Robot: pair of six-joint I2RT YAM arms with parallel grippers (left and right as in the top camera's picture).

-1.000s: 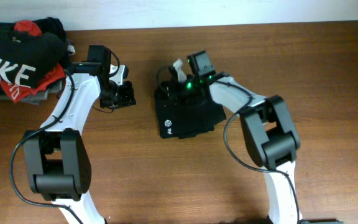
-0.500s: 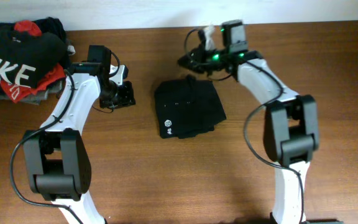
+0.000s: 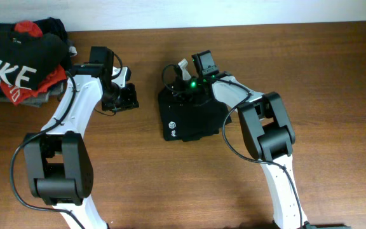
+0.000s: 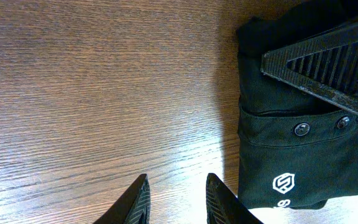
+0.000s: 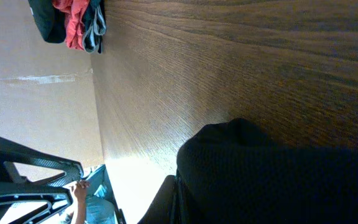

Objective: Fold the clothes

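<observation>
Resting on the folded T-shirt's (image 3: 192, 117) far-left corner, the right gripper (image 4: 275, 61) is clenched; the left gripper (image 4: 176, 198) hangs released just beside its left edge, with open worktop (image 3: 297, 76) toward the near edge.

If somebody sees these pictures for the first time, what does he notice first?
The folded black T-shirt in the middle of the table, with its small white logo, and the right gripper shut at its far edge. Next, the heap of clothes in the far left corner, with big white letters.

Overhead faced down on the table (image 3: 335, 76) at a slant; both close wrist views shared the T-shirt (image 4: 316, 155) beside the left claw (image 4: 177, 178).
</observation>
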